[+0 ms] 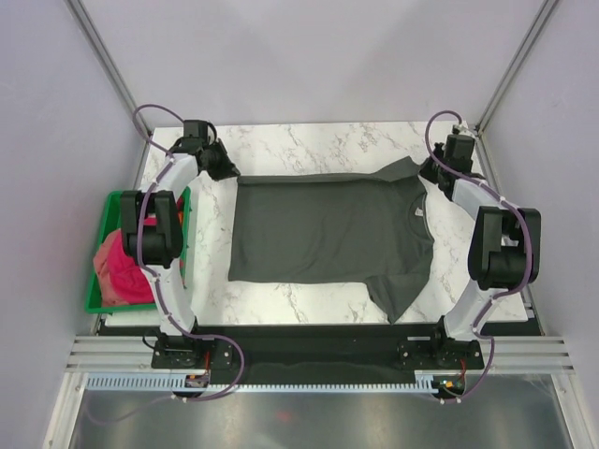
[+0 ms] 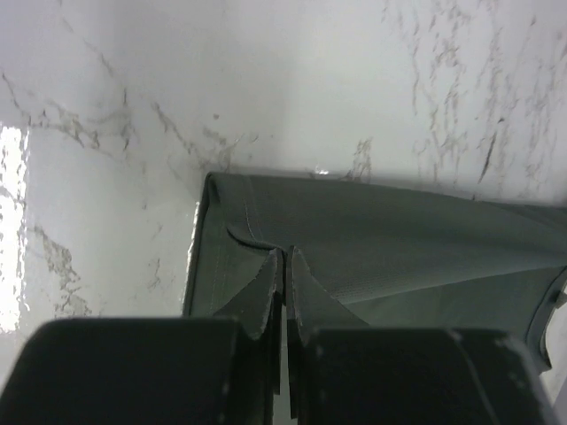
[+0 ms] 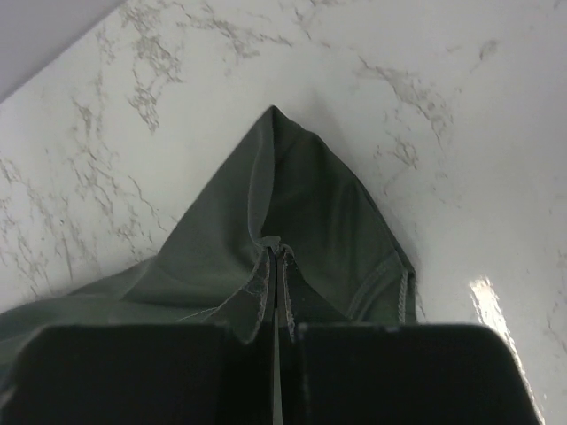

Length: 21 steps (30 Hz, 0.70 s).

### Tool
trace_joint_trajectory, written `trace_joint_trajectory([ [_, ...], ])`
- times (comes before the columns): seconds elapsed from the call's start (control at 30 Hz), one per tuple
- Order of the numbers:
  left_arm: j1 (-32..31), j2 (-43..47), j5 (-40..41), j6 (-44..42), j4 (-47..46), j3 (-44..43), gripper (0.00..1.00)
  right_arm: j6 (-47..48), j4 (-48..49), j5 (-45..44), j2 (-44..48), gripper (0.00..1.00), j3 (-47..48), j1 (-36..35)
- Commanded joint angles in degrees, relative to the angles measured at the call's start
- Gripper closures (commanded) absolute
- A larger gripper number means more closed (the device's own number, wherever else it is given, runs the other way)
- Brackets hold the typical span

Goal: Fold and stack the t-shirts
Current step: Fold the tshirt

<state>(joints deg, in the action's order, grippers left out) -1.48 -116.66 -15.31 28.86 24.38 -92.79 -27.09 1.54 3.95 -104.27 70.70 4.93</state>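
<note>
Task early: dark charcoal grey cloth t-shirt (image 1: pixel 328 229) spread flat on white marble table (image 1: pixel 309 140), no fold made yet. Left gripper (image 2: pixel 282 257) clamped on far hem corner. Right gripper (image 3: pixel 276 248) clamped on far shoulder. Shirt body spans between pincers, runs back toward bases. Bright magenta-pink shirt (image 1: pixel 114 253) bunched in green plastic bin (image 1: pixel 94 304), outboard of left gripper, unfolded. Left to do: every fold, all stacking. Paler salmon-pink cloth (image 1: pixel 129 288) beside it, part hidden by left arm, can't confirm separate shirt. Bin absent from wrist views.
</note>
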Motion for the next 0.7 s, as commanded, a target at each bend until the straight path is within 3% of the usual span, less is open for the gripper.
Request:
trace_joint_trajectory([
  [0.0,0.1,3.2,0.3,-2.8,1.7,4.0,0.98,1.0,0.7,-1.0,5.2,1.00,-5.9,1.0],
  [0.27,-0.8,4.5,3.5,-5.3,1.8,8.7,0.98,-0.6,3.8,-0.4,10.0,1.00,-16.3,1.0],
  [0.67,-2.8,6.2,7.6,-6.7,2.3,10.9,0.98,-2.8,4.0,-1.7,17.6,1.00,-24.0,1.0],
])
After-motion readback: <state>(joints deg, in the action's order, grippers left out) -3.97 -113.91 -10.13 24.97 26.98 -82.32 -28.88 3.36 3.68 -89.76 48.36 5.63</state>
